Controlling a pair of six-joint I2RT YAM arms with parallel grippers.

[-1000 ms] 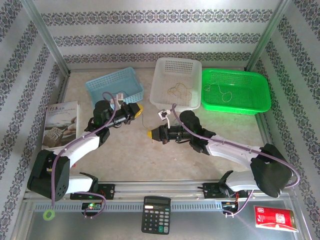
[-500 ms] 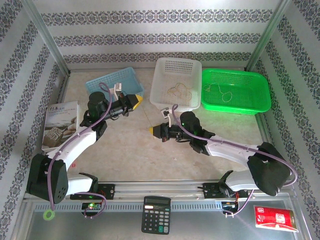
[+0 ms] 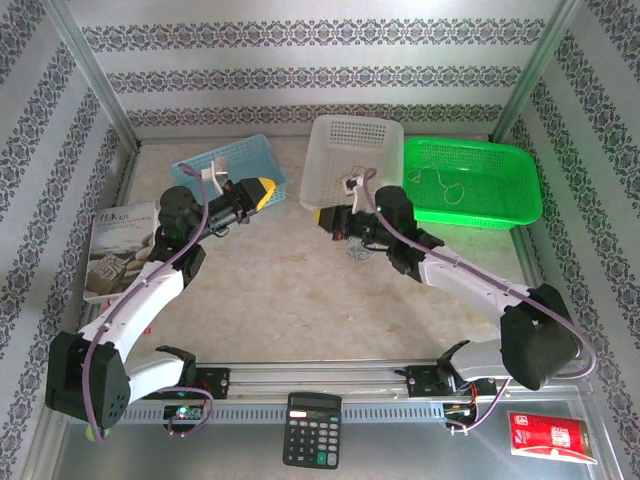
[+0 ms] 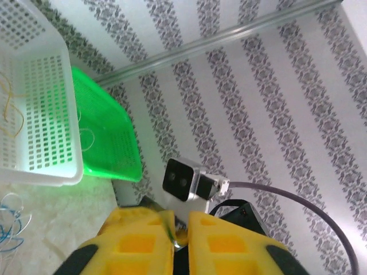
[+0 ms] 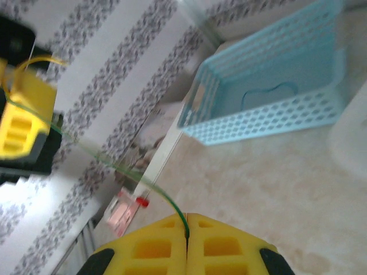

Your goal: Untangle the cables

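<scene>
R gripper (image 5: 187,220): clenched on thin greenish cable (image 5: 114,166), by white basket (image 4: 46,114).
L gripper (image 4: 180,220): jaws nearly together, cable in the slit; can't tell if gripped.
greenish cable: strung in air betw both grippers.
blue cables (image 4: 8,220): loose bunch on worktop (image 3: 300,300) beside white basket.
yellowish cable (image 4: 11,109): inside white basket.

both arms stretched forward; left claw (image 3: 262,190) at narrow slit, right claw (image 3: 322,216) clamped tight
</scene>
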